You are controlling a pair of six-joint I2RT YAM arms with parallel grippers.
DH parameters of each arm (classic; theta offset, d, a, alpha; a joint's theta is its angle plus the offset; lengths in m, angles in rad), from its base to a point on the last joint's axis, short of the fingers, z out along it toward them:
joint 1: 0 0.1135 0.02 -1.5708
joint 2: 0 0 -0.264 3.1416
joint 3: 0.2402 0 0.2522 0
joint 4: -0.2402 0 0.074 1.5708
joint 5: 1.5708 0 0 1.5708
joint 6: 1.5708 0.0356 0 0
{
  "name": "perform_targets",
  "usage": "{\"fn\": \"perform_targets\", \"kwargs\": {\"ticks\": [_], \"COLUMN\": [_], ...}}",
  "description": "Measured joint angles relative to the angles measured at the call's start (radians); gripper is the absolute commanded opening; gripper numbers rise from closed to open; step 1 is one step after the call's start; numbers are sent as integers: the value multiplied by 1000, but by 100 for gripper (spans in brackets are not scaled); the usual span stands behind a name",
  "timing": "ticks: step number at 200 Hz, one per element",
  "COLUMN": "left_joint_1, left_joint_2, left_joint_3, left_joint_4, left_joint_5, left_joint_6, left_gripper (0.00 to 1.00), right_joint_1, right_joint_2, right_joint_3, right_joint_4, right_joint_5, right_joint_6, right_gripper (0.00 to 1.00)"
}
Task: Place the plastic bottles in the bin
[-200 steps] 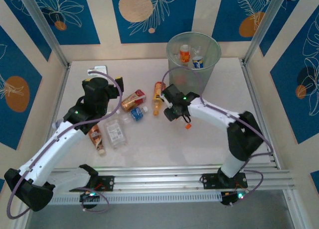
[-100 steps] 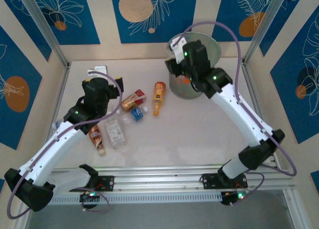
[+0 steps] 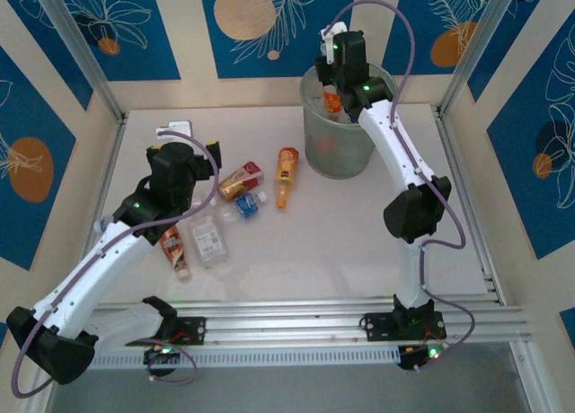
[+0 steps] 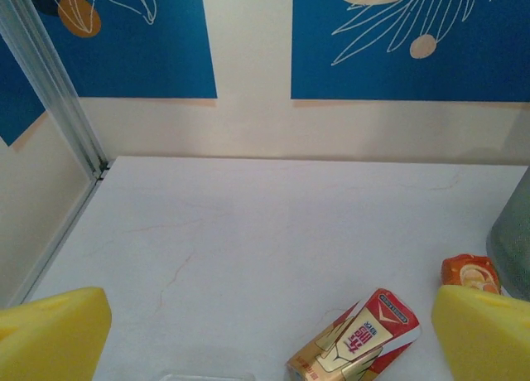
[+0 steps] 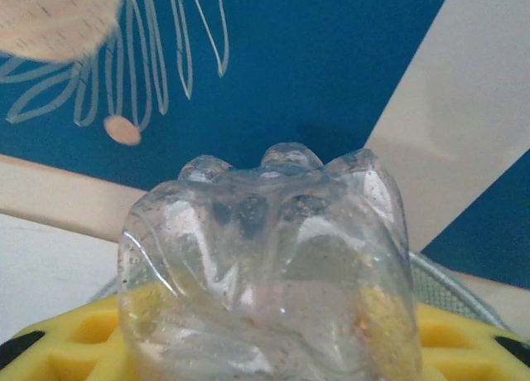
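My right gripper (image 3: 334,83) hangs over the mouth of the pale grey-green bin (image 3: 341,148), shut on a clear plastic bottle (image 5: 265,265). The bottle's lumpy base faces the wrist camera between the yellow fingers (image 5: 66,348). A red-and-gold carton and several plastic bottles lie on the table left of the bin: an orange one (image 3: 286,172), a small blue-labelled one (image 3: 248,205), a flat clear one (image 3: 208,238) and a reddish one (image 3: 175,249). My left gripper (image 4: 269,331) stands open above the table, just short of the red-and-gold carton (image 4: 356,340).
A white camera mount sits on my left gripper. Patterned walls and metal posts close in the table on three sides. The bin's wall (image 4: 513,232) shows at the right edge of the left wrist view, beside the orange bottle (image 4: 469,273).
My right arm has swung from mid-table up and back over the bin, carrying the clear bottle. The left arm has stayed put.
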Motion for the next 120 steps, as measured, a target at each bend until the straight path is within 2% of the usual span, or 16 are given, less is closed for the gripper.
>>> {"fn": "perform_targets", "kwargs": {"ticks": [55,120], "left_joint_1": [3,8], "left_joint_2": [0,-1], "left_joint_3": [-5,-5], "left_joint_4": [0,0], "left_joint_5": [0,0], "left_joint_6": [6,7], "left_gripper": [99,100], "right_joint_1": [-77,-130], "right_joint_2": [-6,-107], "right_joint_3": [-148,-388], "right_joint_4": [69,113], "right_joint_5": [-37,-45], "right_joint_6": [54,108], "right_gripper": [34,36]}}
